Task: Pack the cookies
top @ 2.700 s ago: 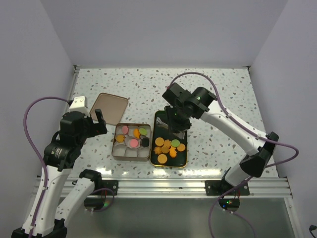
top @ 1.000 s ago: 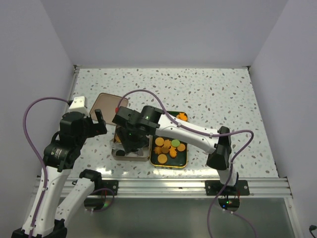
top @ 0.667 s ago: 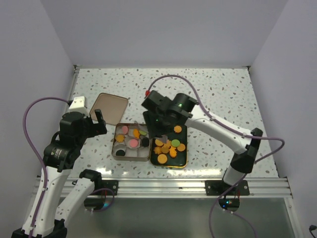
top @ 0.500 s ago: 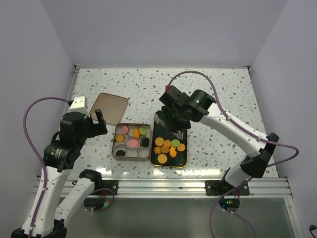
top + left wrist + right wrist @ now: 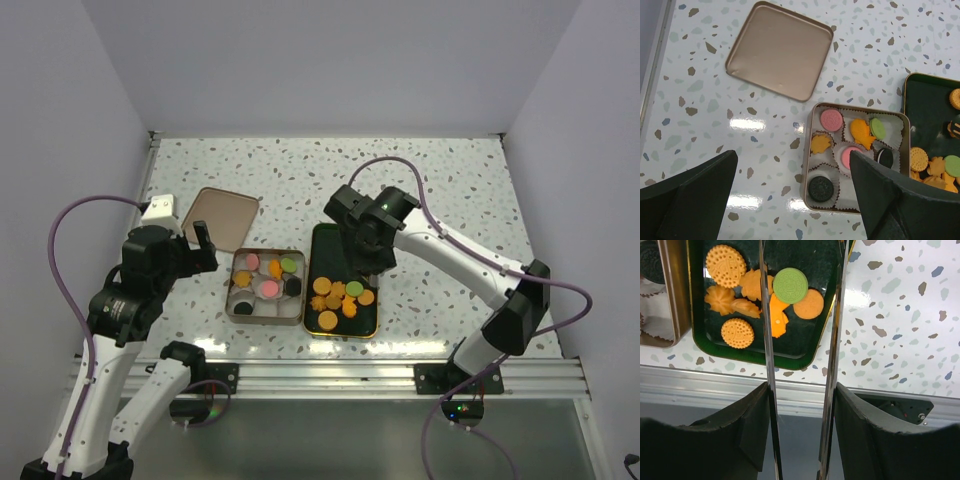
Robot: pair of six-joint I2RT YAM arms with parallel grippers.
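Well, my right claw (image 5: 366,262) hangs half-open and empty over the green tray (image 5: 805,347), one blade along its rim, cookies (image 5: 790,285) below between blades; left claw (image 5: 792,155) gapes wide, empty.

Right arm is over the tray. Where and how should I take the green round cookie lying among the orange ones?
Take the green round cookie by its rim, coming straight down from above. It lies flat, seemingly partly on top of the orange cookies beside it, so its edge likely stands clear. The side toward the bare dark green tray is freest.
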